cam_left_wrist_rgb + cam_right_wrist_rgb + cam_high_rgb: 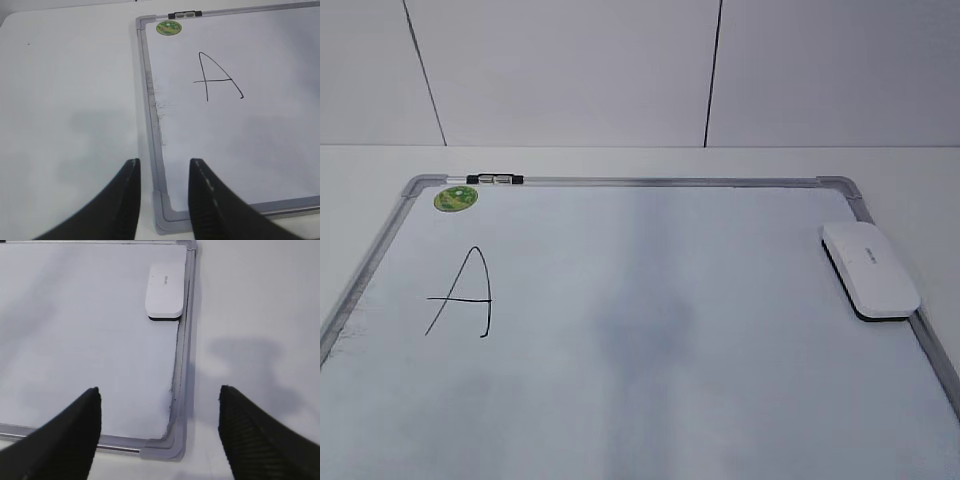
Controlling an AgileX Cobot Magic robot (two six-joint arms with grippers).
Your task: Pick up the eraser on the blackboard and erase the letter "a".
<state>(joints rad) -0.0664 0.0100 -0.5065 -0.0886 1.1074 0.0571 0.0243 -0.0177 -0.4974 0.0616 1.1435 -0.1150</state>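
The white eraser (870, 268) lies flat on the blackboard (670, 182) by its right frame, and also shows in the right wrist view (165, 292). The board is a white dry-erase board with a silver-grey frame. No small letter "a" shows in any view; only a large capital "A" (465, 295) is drawn at the left. My left gripper (164, 162) is open and empty over the board's near-left corner (167, 215). My right gripper (159, 390) is wide open and empty over the near-right corner (172, 445), well short of the eraser. Neither gripper shows in the exterior view.
A small black-and-clear marker (495, 180) rests on the board's top frame, with a round green sticker (455, 198) just below it. Faint grey shadows or reflections mark the middle of the board. White table (65, 100) surrounds the board; a white panelled wall stands behind.
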